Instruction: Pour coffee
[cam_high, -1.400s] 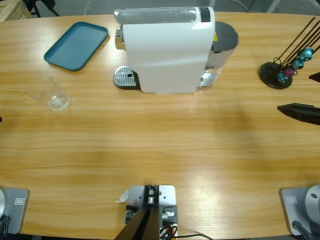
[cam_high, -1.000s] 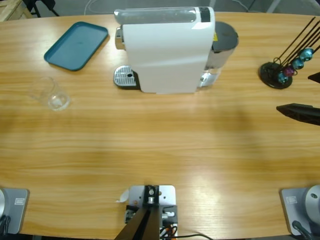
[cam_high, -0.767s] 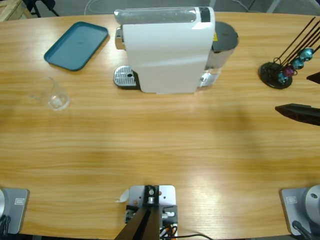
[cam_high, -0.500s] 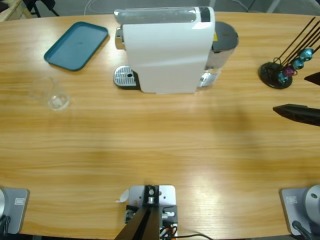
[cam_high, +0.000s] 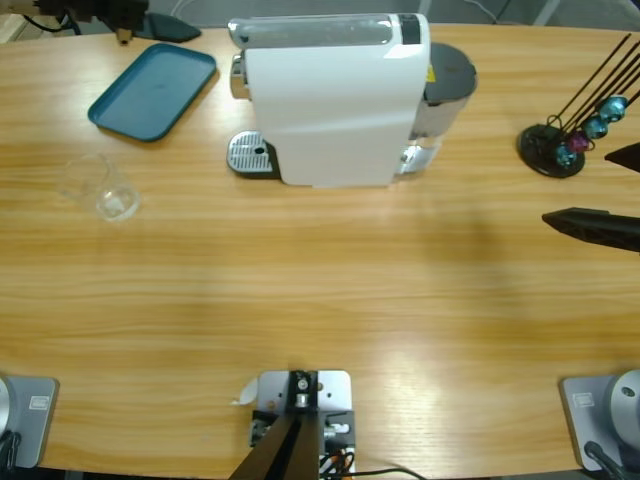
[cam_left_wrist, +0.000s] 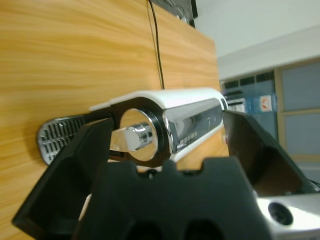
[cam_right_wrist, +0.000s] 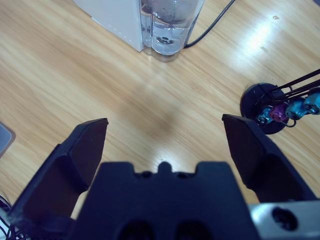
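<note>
Clear glass (cam_high: 102, 190) upright, teal tray (cam_high: 152, 90) bare

Overhead, plus two wrist views, all sharing the coffee machine (cam_high: 330, 100).

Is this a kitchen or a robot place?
Probably a robot test lab set up like a coffee corner: a white coffee machine, a capsule rack and an empty glass on a long wooden table.
</note>
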